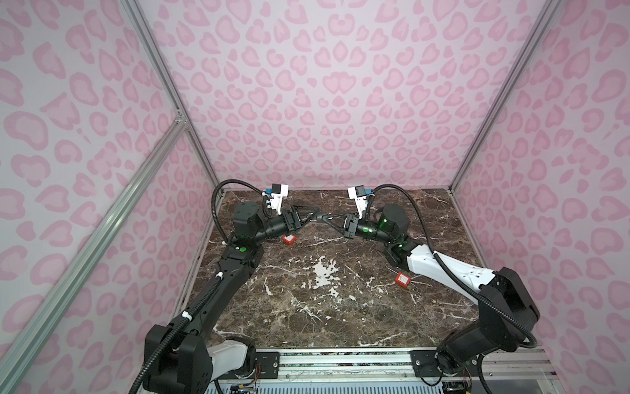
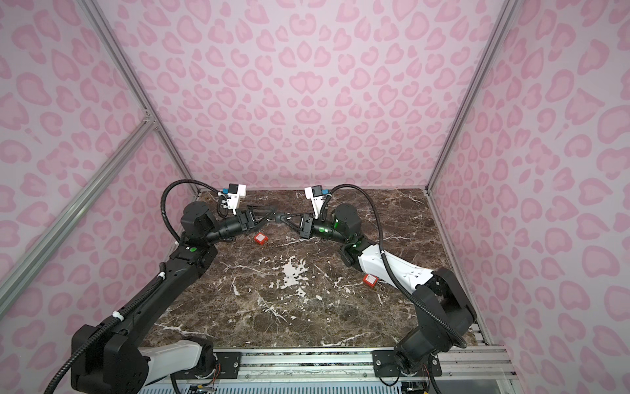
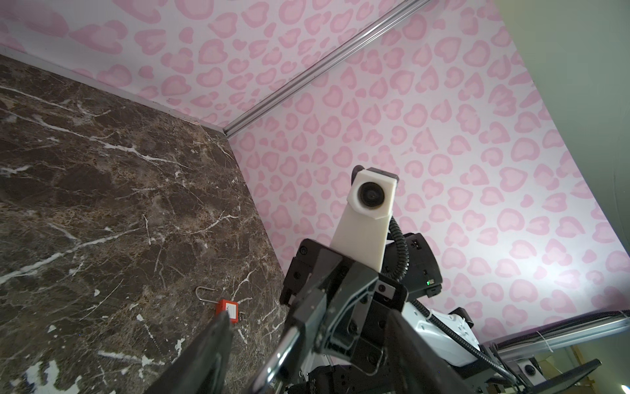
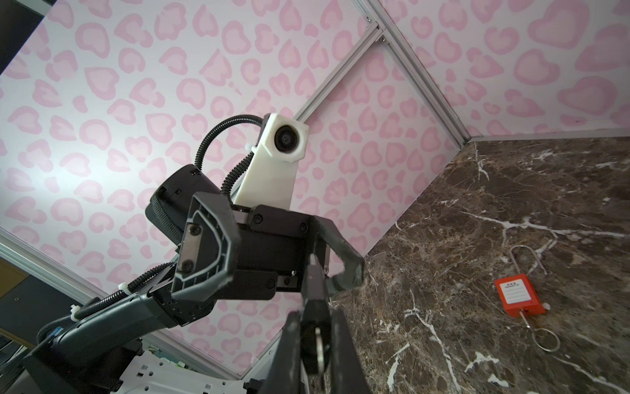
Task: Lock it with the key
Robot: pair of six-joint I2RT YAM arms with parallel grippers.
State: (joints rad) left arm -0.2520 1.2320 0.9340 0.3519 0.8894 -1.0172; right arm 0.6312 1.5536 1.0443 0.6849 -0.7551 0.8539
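Observation:
My right gripper is shut on a black-headed key, whose blade points at my left gripper. The left gripper stands open, a finger on each side of the key's tip, above the back of the table. In the left wrist view the key's shiny blade runs between the left gripper's spread fingers. Both top views show the two grippers meeting tip to tip, the right gripper facing the left one. A red padlock lies on the table under the left arm's wrist. A second red padlock lies beside the right forearm.
The padlock under the left wrist has a raised steel shackle and a wire ring lying by it. The second padlock also shows a steel shackle. The dark marble table is closed in by pink patterned walls on three sides.

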